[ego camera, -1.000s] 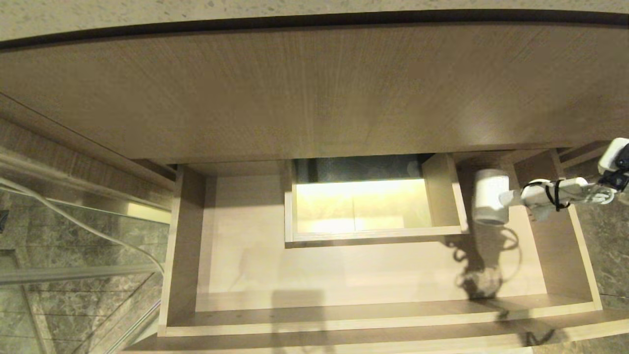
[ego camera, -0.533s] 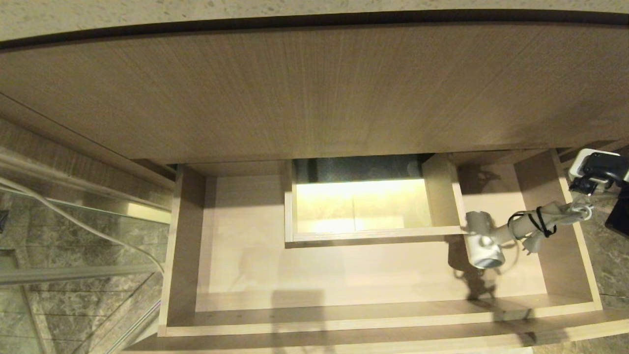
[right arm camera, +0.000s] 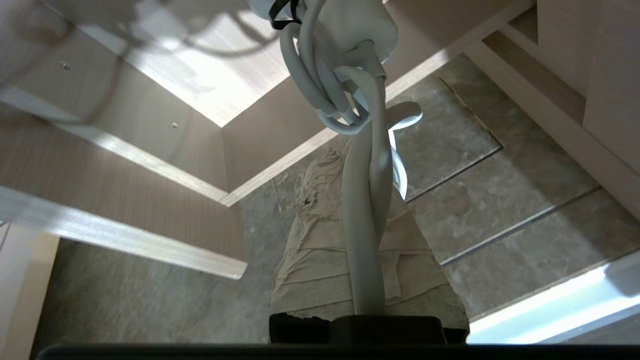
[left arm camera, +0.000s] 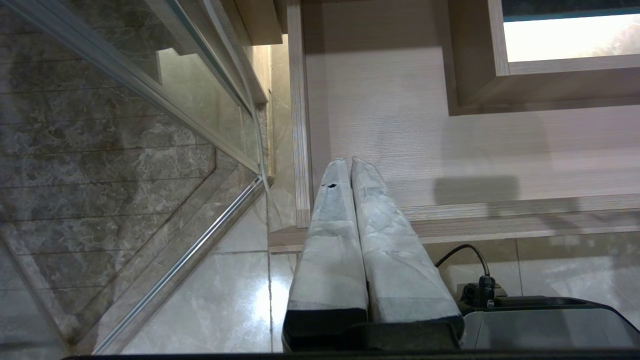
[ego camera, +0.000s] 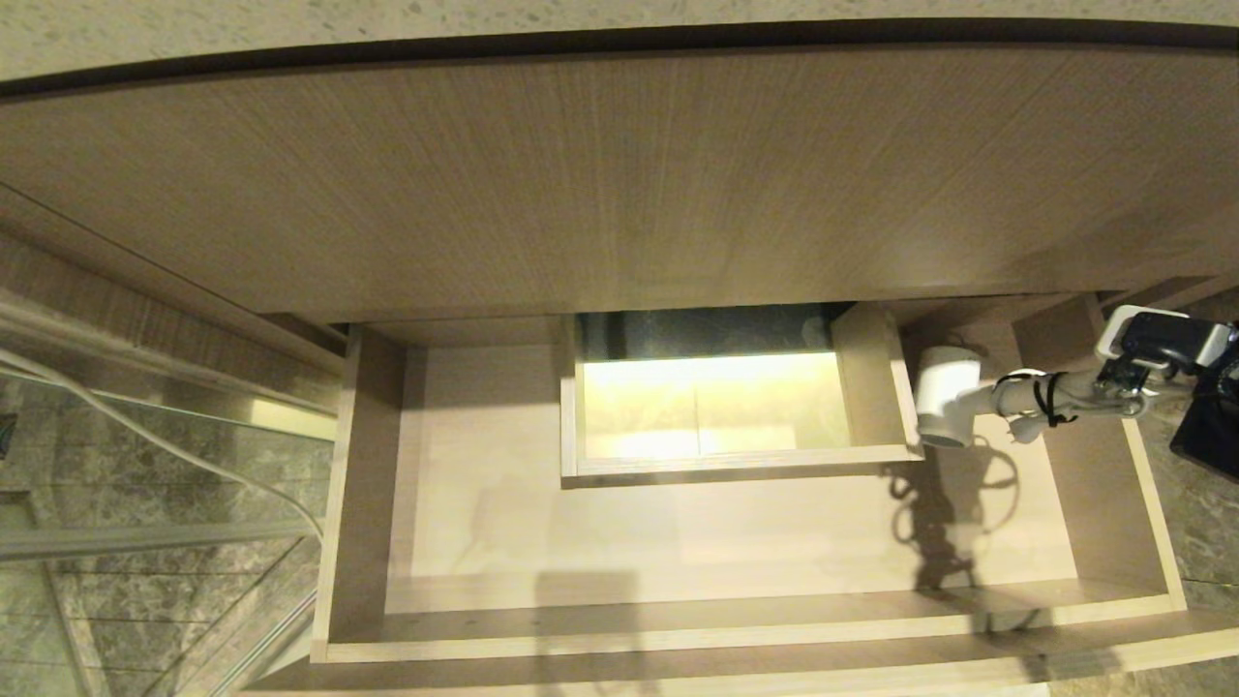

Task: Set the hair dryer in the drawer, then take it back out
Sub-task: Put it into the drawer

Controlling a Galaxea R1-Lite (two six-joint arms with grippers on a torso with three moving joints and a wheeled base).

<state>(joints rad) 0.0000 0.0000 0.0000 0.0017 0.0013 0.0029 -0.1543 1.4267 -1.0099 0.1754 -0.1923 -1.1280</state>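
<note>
The pale wood-grain drawer (ego camera: 678, 629) stands pulled out, with its boxed cutout (ego camera: 876, 387) in the middle. The white hair dryer (ego camera: 944, 395) hangs above the drawer's right section, its barrel beside the cutout's right wall and its shadow on the floor below. Its handle and bundled cord (ego camera: 1050, 399) run right to my right gripper (ego camera: 1128, 395), which is shut on them over the drawer's right wall. In the right wrist view the cord (right arm camera: 367, 200) runs between the taped fingers (right arm camera: 305, 200) of the right gripper (right arm camera: 360, 170). My left gripper (left arm camera: 350, 165) is shut and empty, near the drawer's front left corner.
A taller wood-grain panel (ego camera: 619, 184) rises behind the drawer under a speckled counter (ego camera: 290, 24). A glass panel with metal rails (ego camera: 145, 465) and a thin white cable (ego camera: 194, 455) stand to the left. Marble floor tiles (ego camera: 1200, 513) lie to the right.
The hair dryer dipped low toward the drawer floor half a second ago, and now hangs higher and further back again. My right gripper has moved a little inward.
</note>
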